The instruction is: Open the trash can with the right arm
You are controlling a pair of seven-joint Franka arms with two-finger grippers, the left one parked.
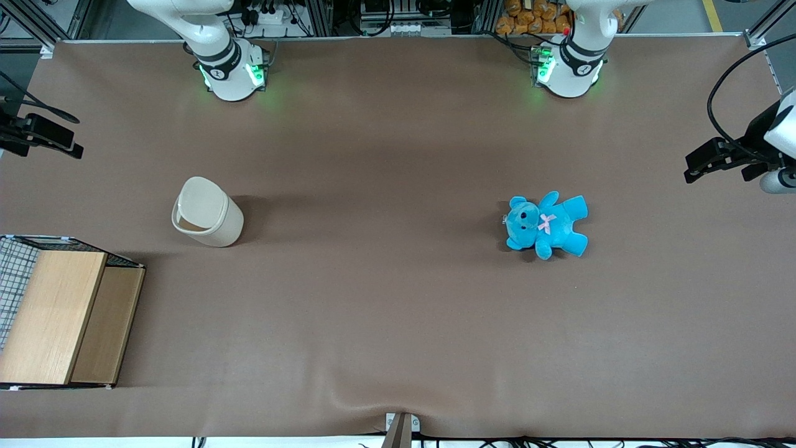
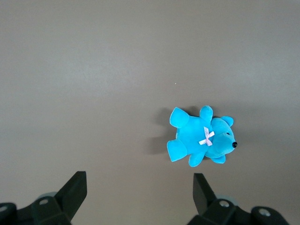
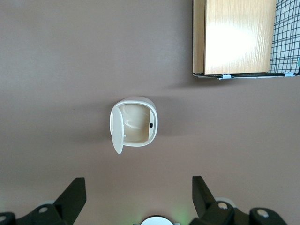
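Note:
The cream-white trash can (image 1: 225,228) stands on the brown table toward the working arm's end. Its flat lid (image 1: 202,194) is swung up and the tub's inside shows. In the right wrist view the trash can (image 3: 139,123) is seen from above, with the lid (image 3: 116,129) standing on edge beside the open tub. My right gripper (image 3: 138,182) is open and empty, held high over the table and apart from the can. In the front view the gripper (image 1: 69,147) shows at the table's edge, at the working arm's end.
A wooden box (image 1: 56,311) with a wire-mesh part (image 1: 12,267) stands nearer the front camera than the can; it also shows in the right wrist view (image 3: 239,35). A blue teddy (image 1: 546,225) lies toward the parked arm's end, also in the left wrist view (image 2: 201,138).

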